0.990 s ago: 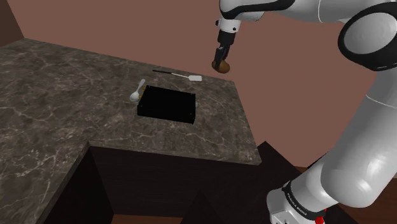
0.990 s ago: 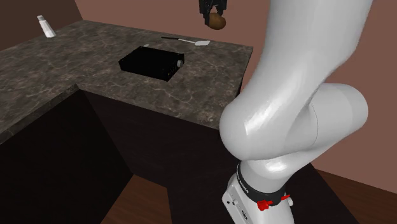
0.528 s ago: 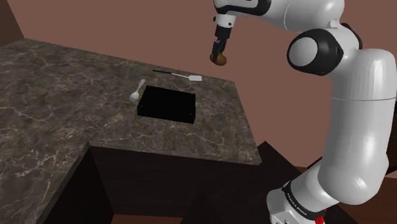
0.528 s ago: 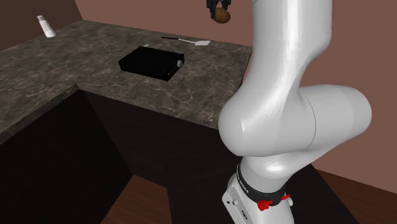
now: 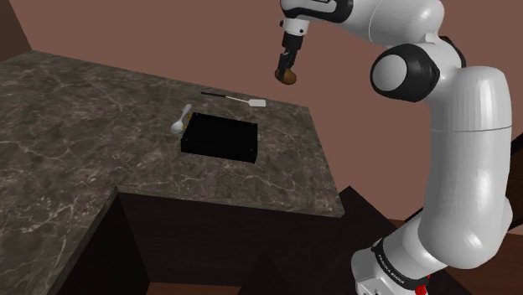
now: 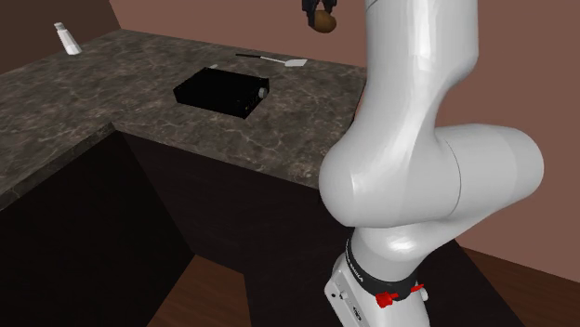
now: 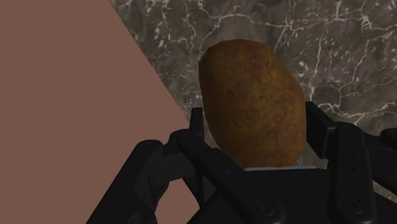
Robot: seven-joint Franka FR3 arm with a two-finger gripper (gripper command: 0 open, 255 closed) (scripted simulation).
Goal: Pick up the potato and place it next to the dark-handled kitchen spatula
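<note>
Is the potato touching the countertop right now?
Apart. The shoulder view shows the potato clasped in the gripper well above the countertop, with brown wall visible between the potato and the counter's far edge.

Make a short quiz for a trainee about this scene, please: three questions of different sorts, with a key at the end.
1. Missing word: the spatula lies on the countertop; its handle is dark and its blade is ____.
2. True or false: the gripper is shut on the potato.
3. Where is the potato? A: lying on the countertop beside the spatula. B: held in the air above the countertop. C: lying on the floor.
Key: 1 white; 2 true; 3 B.
</note>
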